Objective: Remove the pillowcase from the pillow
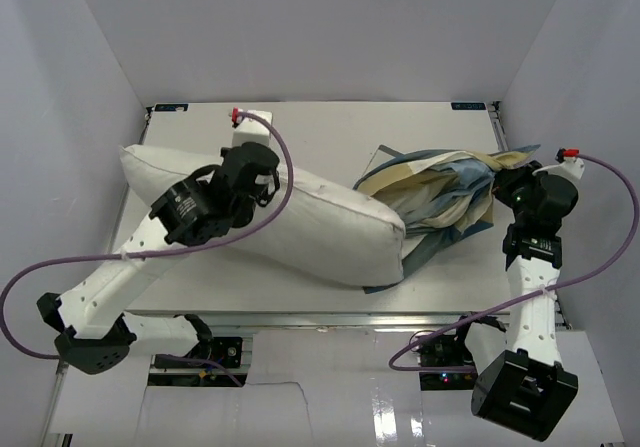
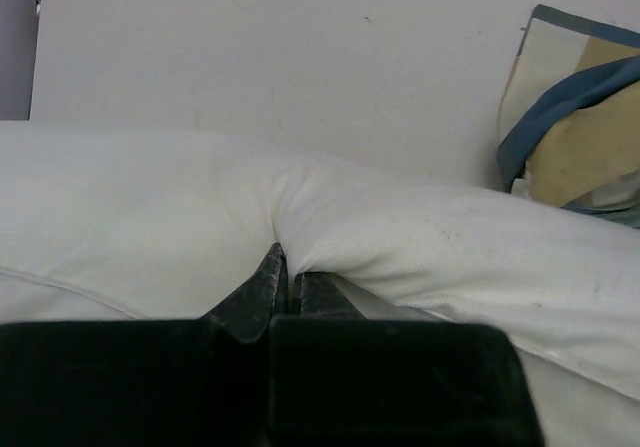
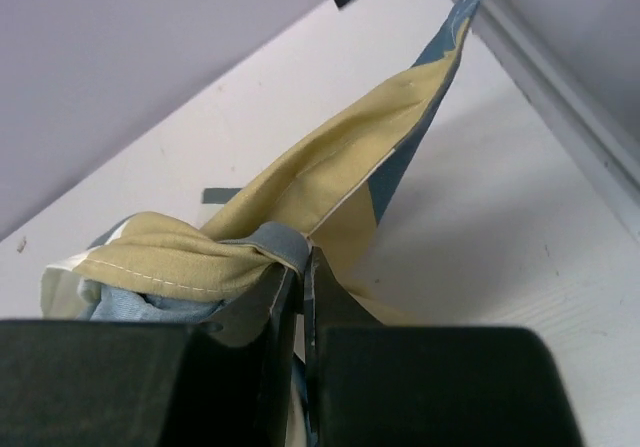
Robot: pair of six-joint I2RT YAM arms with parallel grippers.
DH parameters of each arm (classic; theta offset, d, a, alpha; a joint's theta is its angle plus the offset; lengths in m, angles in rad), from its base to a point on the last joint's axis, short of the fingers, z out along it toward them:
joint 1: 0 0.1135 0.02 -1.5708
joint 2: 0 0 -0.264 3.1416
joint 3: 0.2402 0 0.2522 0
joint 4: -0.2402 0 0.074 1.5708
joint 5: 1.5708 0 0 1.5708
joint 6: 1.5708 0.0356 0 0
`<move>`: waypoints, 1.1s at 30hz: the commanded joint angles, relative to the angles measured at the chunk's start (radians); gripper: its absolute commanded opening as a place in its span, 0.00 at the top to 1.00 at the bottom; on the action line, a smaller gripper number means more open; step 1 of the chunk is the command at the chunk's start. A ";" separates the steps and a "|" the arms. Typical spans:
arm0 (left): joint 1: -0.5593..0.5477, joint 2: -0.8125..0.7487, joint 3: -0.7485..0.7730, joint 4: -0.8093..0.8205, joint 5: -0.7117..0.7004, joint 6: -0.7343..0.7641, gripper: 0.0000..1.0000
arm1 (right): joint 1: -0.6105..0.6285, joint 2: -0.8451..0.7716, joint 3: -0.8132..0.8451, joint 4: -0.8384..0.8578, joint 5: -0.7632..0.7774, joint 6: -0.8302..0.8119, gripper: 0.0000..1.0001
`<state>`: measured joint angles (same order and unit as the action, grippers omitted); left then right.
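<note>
The plain white pillow (image 1: pixel 320 222) lies across the table's middle, mostly bare. The blue, tan and cream pillowcase (image 1: pixel 445 192) is bunched at its right end. My left gripper (image 1: pixel 262 172) is shut on a pinch of the pillow's white fabric (image 2: pixel 330 237), near its back edge. My right gripper (image 1: pixel 503 182) is shut on the pillowcase's tan and blue edge (image 3: pixel 250 252) at the bunch's right side. The pillowcase also shows at the right of the left wrist view (image 2: pixel 580 137).
The white table (image 1: pixel 330 132) is boxed in by grey walls on the left, back and right. A metal rail (image 3: pixel 560 97) runs along the table's right edge close to my right gripper. Purple cables loop beside both arms.
</note>
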<state>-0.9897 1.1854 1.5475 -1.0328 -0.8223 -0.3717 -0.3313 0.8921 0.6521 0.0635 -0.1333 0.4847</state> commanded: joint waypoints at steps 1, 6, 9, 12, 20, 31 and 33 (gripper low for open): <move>0.225 0.038 0.083 0.164 0.121 0.086 1.00 | 0.001 -0.028 0.121 -0.021 -0.014 -0.054 0.92; 0.410 0.115 0.082 0.212 0.278 0.093 1.00 | 0.093 0.011 0.201 -0.062 -0.085 -0.104 0.92; 0.560 0.140 0.102 0.218 0.396 0.047 1.00 | 0.266 0.054 0.253 -0.117 0.083 -0.200 0.92; 0.713 0.135 0.100 0.243 0.526 0.019 1.00 | 0.406 0.102 0.277 -0.143 0.203 -0.254 0.92; 0.862 0.143 0.117 0.264 0.802 0.017 1.00 | 0.449 0.186 0.124 -0.090 0.380 -0.207 0.92; 0.881 0.016 -0.246 0.439 0.882 -0.073 1.00 | 0.451 -0.011 -0.297 0.146 0.111 0.021 0.92; 0.882 -0.013 -0.305 0.482 0.914 -0.087 1.00 | 0.451 -0.054 -0.374 0.147 0.129 0.074 0.92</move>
<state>-0.1131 1.2522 1.3102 -0.6781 0.0143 -0.4152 0.1200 0.9005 0.3405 0.0925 0.0509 0.4519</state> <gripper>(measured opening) 0.030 0.083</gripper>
